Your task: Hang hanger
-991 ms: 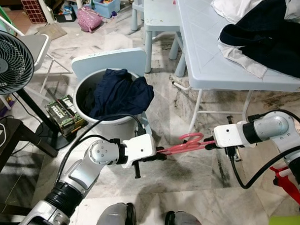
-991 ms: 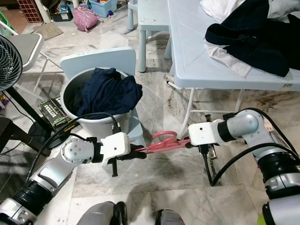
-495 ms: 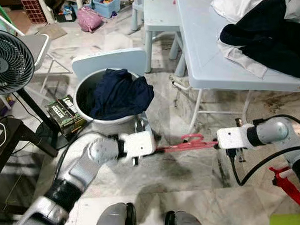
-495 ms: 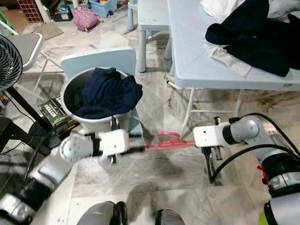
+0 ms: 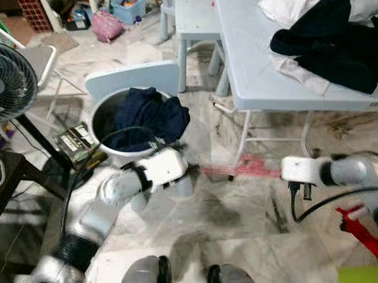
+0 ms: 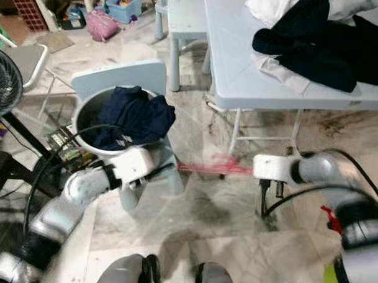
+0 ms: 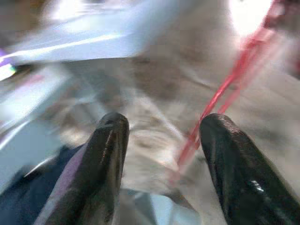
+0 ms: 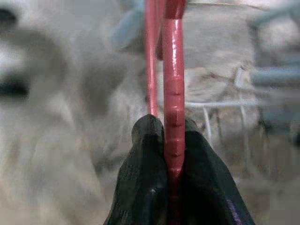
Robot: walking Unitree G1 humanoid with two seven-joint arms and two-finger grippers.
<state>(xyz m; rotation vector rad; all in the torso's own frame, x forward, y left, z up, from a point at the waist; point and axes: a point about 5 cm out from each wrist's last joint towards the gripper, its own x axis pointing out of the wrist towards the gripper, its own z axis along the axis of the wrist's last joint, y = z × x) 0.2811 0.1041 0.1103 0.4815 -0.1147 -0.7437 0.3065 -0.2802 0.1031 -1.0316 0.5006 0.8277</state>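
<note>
A pink-red hanger (image 5: pixel 241 170) hangs level above the marble floor, blurred in the eye views. My right gripper (image 5: pixel 280 173) is shut on its right end; in the right wrist view the two black fingers (image 8: pixel 149 154) pinch the red bar (image 8: pixel 173 108) of the hanger. My left gripper (image 6: pixel 161 171) is beside the grey basket (image 5: pixel 114 152), apart from the hanger's left end. In the left wrist view its fingers (image 7: pixel 107 159) stand wide open with nothing between them, and the hanger (image 7: pixel 227 84) lies beyond them.
The basket holds dark blue clothes (image 5: pixel 146 115), with a pale chair back (image 5: pixel 132 77) behind it. A light blue table (image 5: pixel 254 63) with a heap of clothes (image 5: pixel 329 41) is at the right. A fan (image 5: pixel 11 85) stands at the left, a red object (image 5: pixel 360 228) low right.
My left gripper has let go of the hanger and drawn back left toward the basket. The right gripper has carried the hanger a little to the right. The camera shifted slightly.
</note>
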